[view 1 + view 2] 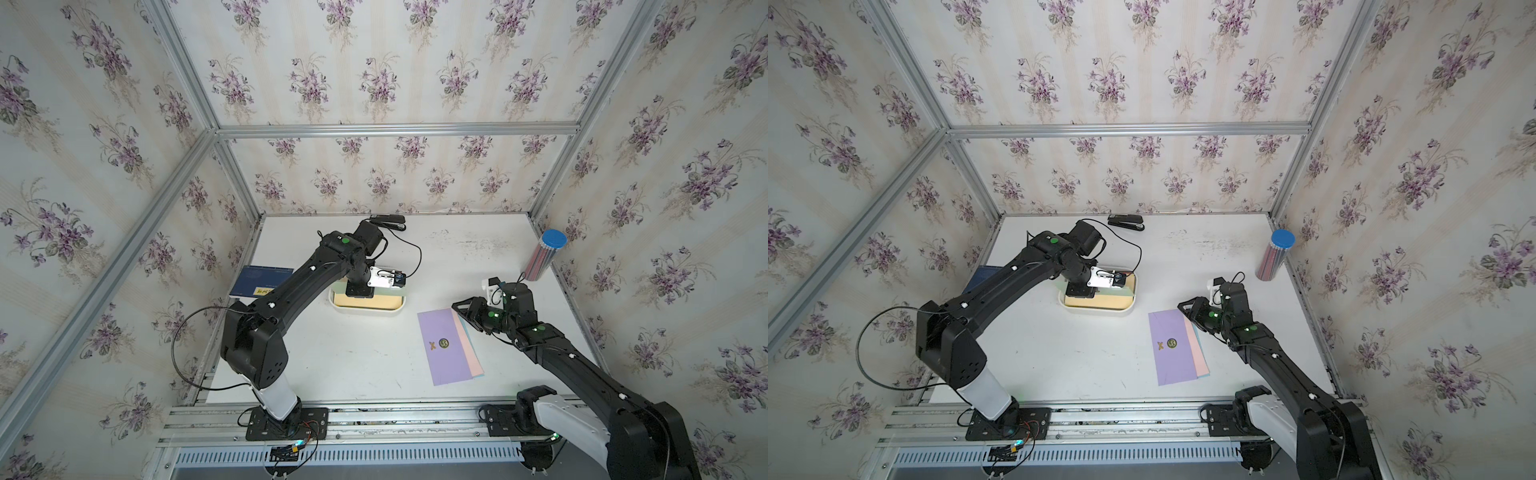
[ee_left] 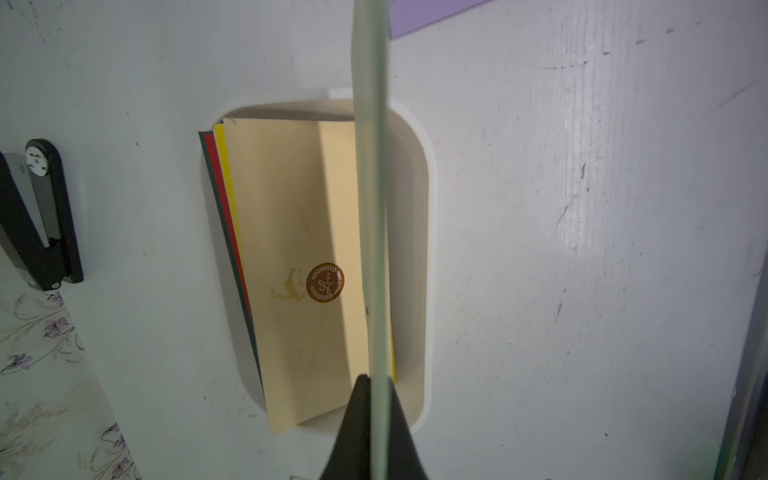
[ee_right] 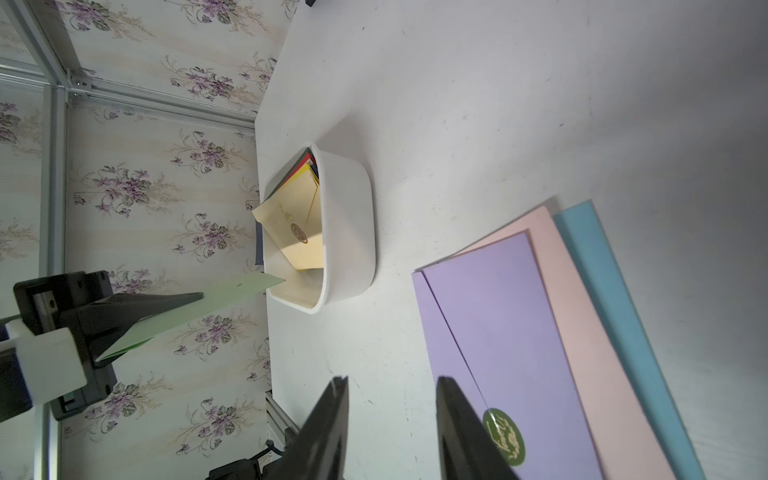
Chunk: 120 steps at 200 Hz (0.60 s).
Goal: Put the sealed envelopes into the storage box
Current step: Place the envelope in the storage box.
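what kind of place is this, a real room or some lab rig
Probably a robot test cell dressed as a home desk: floral wallpaper panels on an aluminium frame, a left arm and right arm bolted to a rail, plus a stapler and pencil tube.

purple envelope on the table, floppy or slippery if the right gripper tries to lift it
Probably light and thin: the purple envelope lies flat, so getting under an edge may be hard. It rests on a pink envelope, so a push would likely slide it. Perhaps fairly stiff: the similar green envelope juts straight from the left gripper.
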Each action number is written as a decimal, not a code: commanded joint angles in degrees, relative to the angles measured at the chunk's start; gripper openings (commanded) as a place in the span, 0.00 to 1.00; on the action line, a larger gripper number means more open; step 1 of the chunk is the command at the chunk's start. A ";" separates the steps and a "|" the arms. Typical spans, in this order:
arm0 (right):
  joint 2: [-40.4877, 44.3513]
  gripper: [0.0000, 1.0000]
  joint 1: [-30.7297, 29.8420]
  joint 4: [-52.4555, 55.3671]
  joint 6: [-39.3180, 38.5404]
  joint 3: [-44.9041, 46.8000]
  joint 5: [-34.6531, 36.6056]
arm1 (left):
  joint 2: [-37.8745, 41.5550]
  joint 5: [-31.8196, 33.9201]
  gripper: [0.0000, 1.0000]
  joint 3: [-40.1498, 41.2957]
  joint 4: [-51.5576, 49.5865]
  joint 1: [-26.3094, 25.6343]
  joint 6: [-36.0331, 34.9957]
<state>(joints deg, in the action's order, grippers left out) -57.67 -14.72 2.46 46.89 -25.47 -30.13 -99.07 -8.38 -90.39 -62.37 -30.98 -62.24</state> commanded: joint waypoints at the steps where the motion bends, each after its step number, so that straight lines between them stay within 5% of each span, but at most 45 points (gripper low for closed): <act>1: 0.05 0.39 0.09 2.59 -3.51 -0.19 1.66 | -2.90 -3.09 0.00 -1.64 -2.81 0.74 -2.31; 120: -0.56 0.39 0.17 2.89 -4.52 -0.28 2.64 | -8.85 -2.91 0.00 -4.85 -8.53 2.85 -4.68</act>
<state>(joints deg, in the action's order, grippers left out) -58.02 -14.57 5.78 42.83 -25.74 -27.70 -108.01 -9.78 -96.66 -68.36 -28.32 -65.12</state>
